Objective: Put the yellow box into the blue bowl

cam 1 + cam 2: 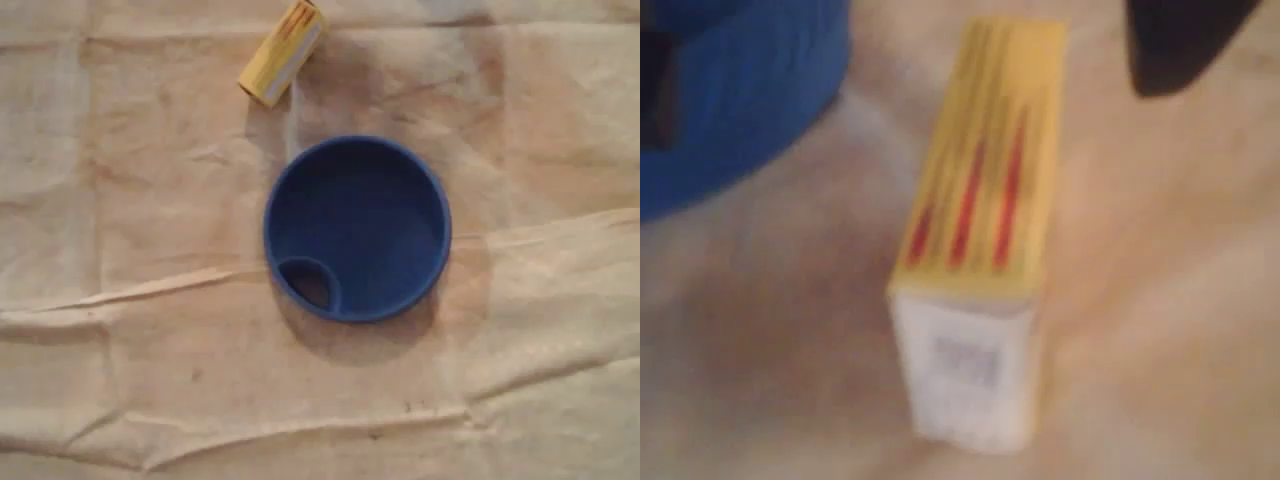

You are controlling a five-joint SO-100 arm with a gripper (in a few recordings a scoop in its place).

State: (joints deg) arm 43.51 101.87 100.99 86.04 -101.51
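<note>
The yellow box (283,52) lies on its side on the cloth near the top edge of the overhead view, up and left of the blue bowl (357,228), a gap apart from it. In the wrist view the yellow box (975,230) is close below the camera, with red stripes on its top face and a white end facing me. The blue bowl (735,90) sits at the upper left. My gripper (915,85) is open; one dark fingertip (1175,45) shows at the top right, the other at the left edge. Nothing is between them.
A wrinkled beige cloth (150,300) covers the whole table, with raised folds running across below the bowl. The bowl is empty and has a small oval pocket (310,283) at its lower left rim.
</note>
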